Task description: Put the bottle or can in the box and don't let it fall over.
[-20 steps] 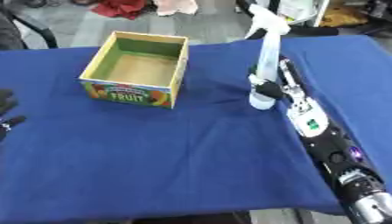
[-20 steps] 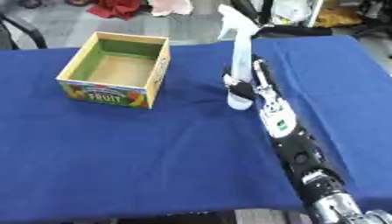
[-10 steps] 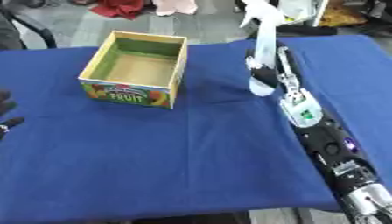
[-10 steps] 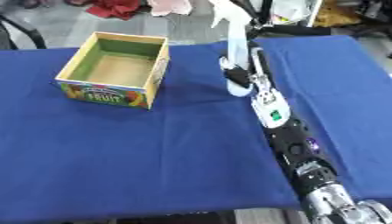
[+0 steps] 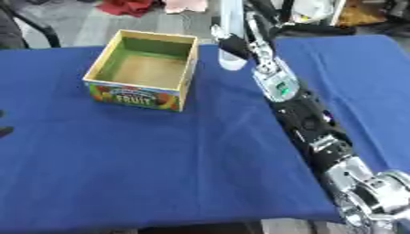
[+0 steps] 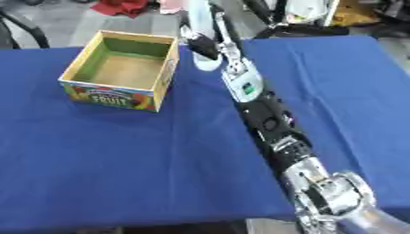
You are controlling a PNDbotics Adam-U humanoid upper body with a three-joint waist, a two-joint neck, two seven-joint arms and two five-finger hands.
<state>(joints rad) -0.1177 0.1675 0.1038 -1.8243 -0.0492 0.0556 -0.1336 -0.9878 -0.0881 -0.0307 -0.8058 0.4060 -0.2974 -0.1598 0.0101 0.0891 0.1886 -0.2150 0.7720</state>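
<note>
Your right hand [image 5: 237, 45] is clenched round the slim white bottle [image 5: 231, 32], held upright at upper centre; the square cardboard box [image 5: 146, 69] sits open-topped just left on the blue-clothed desk [image 5: 160, 164].

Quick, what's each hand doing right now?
Right hand: shut on the bottle, near the box.
Left hand: only a dark sliver shows at the left edge; cannot tell.

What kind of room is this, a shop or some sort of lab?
Probably a robot test lab: a table under blue cloth holds only a fruit box, a robot's right hand grips a bottle, and clutter lies behind.
</note>
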